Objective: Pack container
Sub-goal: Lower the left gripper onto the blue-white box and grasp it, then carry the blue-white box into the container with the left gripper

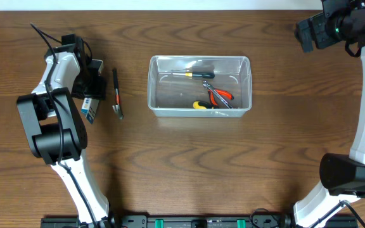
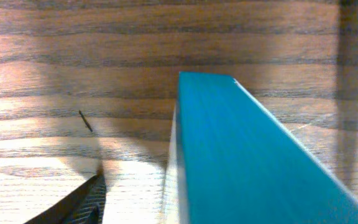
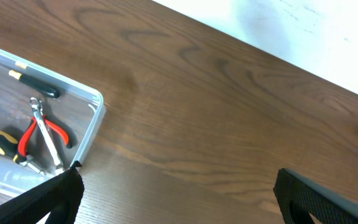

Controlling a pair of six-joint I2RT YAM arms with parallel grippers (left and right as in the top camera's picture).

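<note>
Left gripper [image 2: 232, 168] hangs low over the table [image 2: 104, 74] with a small blue box [image 2: 247, 162] standing between its fingers. Bare wood shows between the box and the dark finger [image 2: 73, 208] on one side, so it cannot be told whether the gripper has hold of the box. Right gripper [image 3: 178, 180] is spread wide, with nothing but wood between its fingers.

The container [image 1: 199, 84] sits well away from the left gripper, past a slim dark hand tool [image 1: 116, 95] that lies just beside that gripper. It is also well apart from the right gripper, off to one side of it. A screwdriver [image 1: 194, 74], red pliers [image 1: 220, 95] and a yellow-handled tool [image 1: 201, 105] lie inside it.

Opaque thin plastic like this is likely light, a little springy in the walls and slick under the pads. The metal tools inside probably outweigh it and would slide if it tipped. The rolled rim looks like the stiffest part, so the best hold is probably a pinch over the rim at the middle of a short wall, kept level.

Only the overhead view shows the container, hand tool and box together. The left wrist view shows none of the container, just box and wood. The right wrist view gives what the overhead lacks: that gripper's spread fingers, and one corner of the container with the pliers seen close.
</note>
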